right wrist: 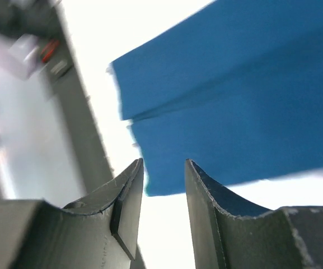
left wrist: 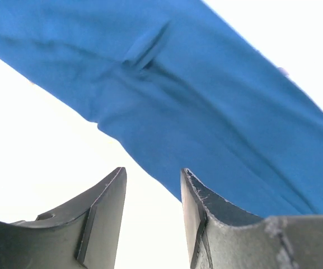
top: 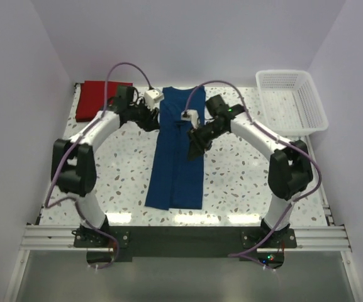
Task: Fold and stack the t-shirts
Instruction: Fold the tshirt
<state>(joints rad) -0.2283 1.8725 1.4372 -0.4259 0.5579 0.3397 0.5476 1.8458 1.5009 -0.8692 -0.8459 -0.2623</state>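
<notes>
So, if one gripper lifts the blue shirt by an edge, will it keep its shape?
Probably not: the blue shirt is a long creased cloth strip, so it would likely droop. It lies thin, so probably light.

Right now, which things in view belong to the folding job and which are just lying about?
Job in hand:
blue t-shirt, folded into a long strip between the arms
red t-shirt, folded, far left corner

Lying about:
white basket, far right, nothing in it
</notes>
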